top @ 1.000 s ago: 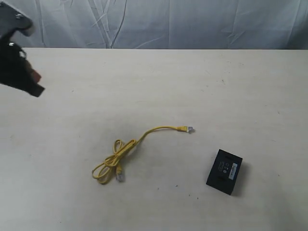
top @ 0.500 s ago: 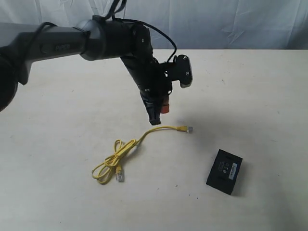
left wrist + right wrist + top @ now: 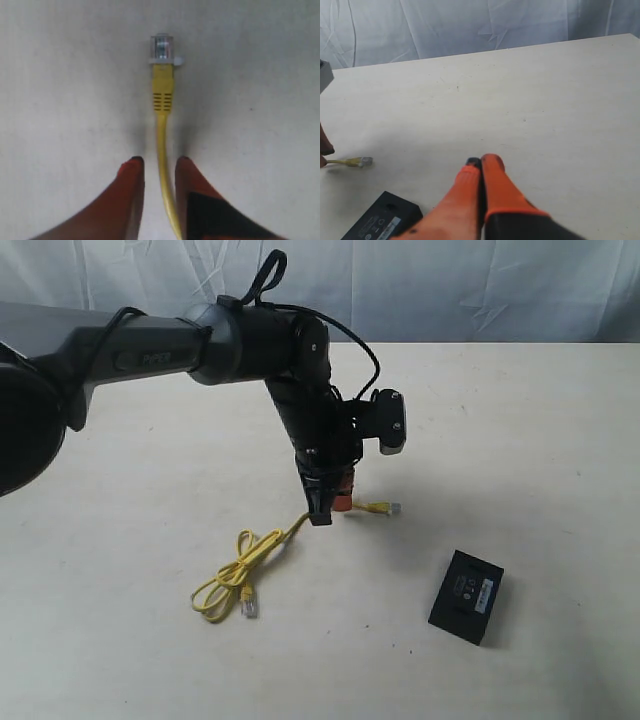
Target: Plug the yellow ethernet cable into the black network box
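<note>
The yellow ethernet cable lies partly looped on the table, one clear plug pointing right toward the black network box, which sits flat some way off. My left gripper is down over the straight stretch just behind that plug. In the left wrist view it is open, its orange fingers either side of the cable without clamping it, and the plug lies ahead. My right gripper is shut and empty above the table, near the box.
The pale table carries only the cable and box. A white cloth backdrop hangs behind its far edge. The left arm stretches in from the left over the table. The right arm is outside the exterior view.
The left arm swept in from the far left, then lowered and shifted slightly right until its fingers straddle the cable behind the plug. Cable and box have not moved.
</note>
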`<state>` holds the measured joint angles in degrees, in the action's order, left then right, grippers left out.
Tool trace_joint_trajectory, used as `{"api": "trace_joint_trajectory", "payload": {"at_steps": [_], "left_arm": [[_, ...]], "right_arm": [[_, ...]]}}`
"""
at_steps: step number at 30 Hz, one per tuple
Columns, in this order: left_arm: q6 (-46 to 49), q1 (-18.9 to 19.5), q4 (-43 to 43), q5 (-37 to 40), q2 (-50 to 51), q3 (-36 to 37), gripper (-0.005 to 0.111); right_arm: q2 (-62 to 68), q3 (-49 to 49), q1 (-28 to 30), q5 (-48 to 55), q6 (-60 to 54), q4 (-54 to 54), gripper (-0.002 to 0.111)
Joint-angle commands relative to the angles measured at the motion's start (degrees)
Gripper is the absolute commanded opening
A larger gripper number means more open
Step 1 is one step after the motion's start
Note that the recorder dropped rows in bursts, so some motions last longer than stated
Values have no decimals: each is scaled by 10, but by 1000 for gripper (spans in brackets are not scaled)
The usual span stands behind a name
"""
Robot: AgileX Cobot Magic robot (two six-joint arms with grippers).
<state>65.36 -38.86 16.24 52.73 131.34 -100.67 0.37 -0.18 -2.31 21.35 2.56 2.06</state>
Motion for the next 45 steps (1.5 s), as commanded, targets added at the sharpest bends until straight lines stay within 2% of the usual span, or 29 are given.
{"api": "trace_joint_trajectory", "payload": {"at_steps": [1, 16, 19, 22, 25, 31, 37, 41, 45], "left_arm": [[2, -3, 13, -20, 4, -3, 28], [2, -3, 38, -12, 23, -3, 27], [2, -3, 29, -11, 23, -3, 19], [2, -3, 9, -2, 22, -3, 1], [-18, -3, -14, 7, 8, -3, 0], [-115, -2, -82, 37, -59, -3, 0], [-119, -1, -93, 87, -100, -2, 0], [-140, -1, -81, 55, -133, 52, 0], [-140, -1, -67, 12, -177, 137, 0]], "right_arm": [[-4, 2, -1, -5, 0, 1, -1], [-4, 2, -1, -6, 0, 1, -1], [-4, 2, -1, -6, 0, 1, -1], [-4, 2, -1, -6, 0, 1, -1], [-4, 2, -1, -6, 0, 1, -1], [-4, 2, -1, -4, 0, 2, -1], [-4, 2, -1, -4, 0, 2, -1], [-4, 2, -1, -4, 0, 2, -1], [-4, 2, -1, -5, 0, 2, -1]]}}
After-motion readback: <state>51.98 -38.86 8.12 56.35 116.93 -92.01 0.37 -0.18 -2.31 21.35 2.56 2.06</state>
